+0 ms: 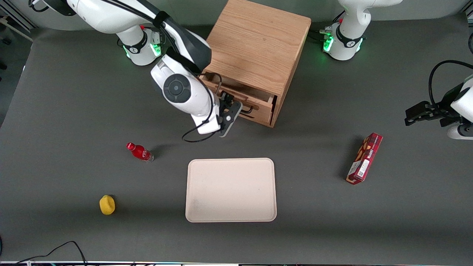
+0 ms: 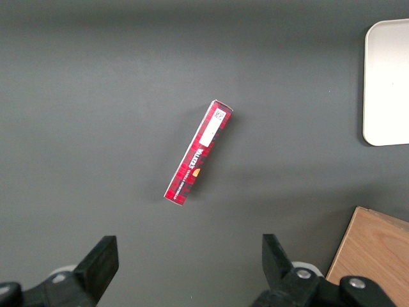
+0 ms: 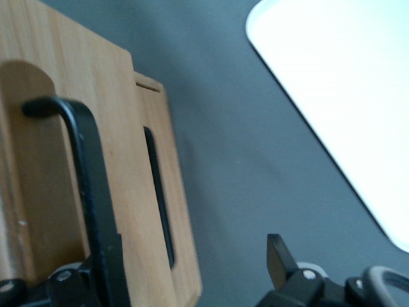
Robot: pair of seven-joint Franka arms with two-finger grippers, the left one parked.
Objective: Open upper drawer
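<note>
The oak cabinet (image 1: 258, 40) stands at the table's back edge. Its upper drawer (image 1: 263, 111) is pulled out a little, showing a dark gap under the cabinet top. My right gripper (image 1: 231, 107) is open right in front of that drawer, at its black bar handle (image 1: 249, 109). In the right wrist view the upper drawer front (image 3: 45, 160) and its handle (image 3: 86, 160) are very close. One finger (image 3: 105, 268) lines up with the bar and the other finger (image 3: 276, 252) stands wide apart over bare table. The lower drawer (image 3: 182, 211) with its own handle (image 3: 158, 192) shows beside it.
A cream tray (image 1: 231, 190) lies nearer the front camera than the cabinet. A red bottle (image 1: 139, 152) and a yellow fruit (image 1: 107, 204) lie toward the working arm's end. A red box (image 1: 364, 158) lies toward the parked arm's end.
</note>
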